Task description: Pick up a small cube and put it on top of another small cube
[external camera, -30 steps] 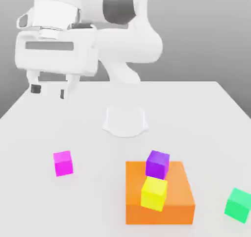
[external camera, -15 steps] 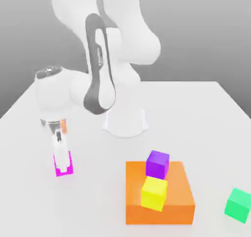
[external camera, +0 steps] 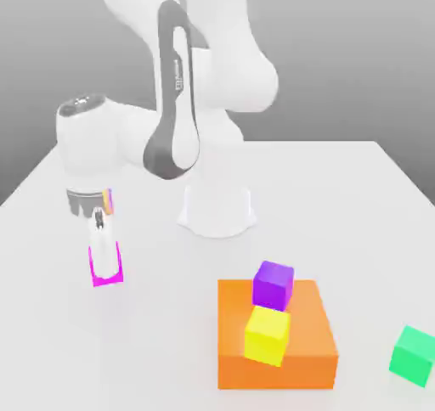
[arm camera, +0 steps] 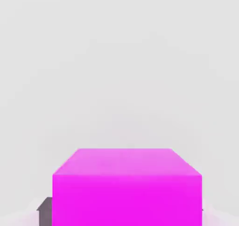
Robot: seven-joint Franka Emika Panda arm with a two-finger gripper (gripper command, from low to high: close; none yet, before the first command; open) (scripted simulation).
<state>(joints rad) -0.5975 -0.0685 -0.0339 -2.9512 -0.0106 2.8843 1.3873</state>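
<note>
The small magenta-pink cube sits between the fingers of my gripper at the exterior view's left, and it hangs a little above the white table. The gripper points straight down and is shut on the cube; one white finger covers the cube's front face. In the hand view the magenta cube is close up, with a dark finger pad against its side. A purple cube and a yellow cube rest on the big orange block.
A green cube lies on the table at the exterior view's far right. The arm's round white base stands mid-table behind the orange block. Bare table lies between the held cube and the orange block.
The gripper came down from high above the table onto the magenta cube and shut on it. Since half a second ago the cube has risen slightly with the gripper.
</note>
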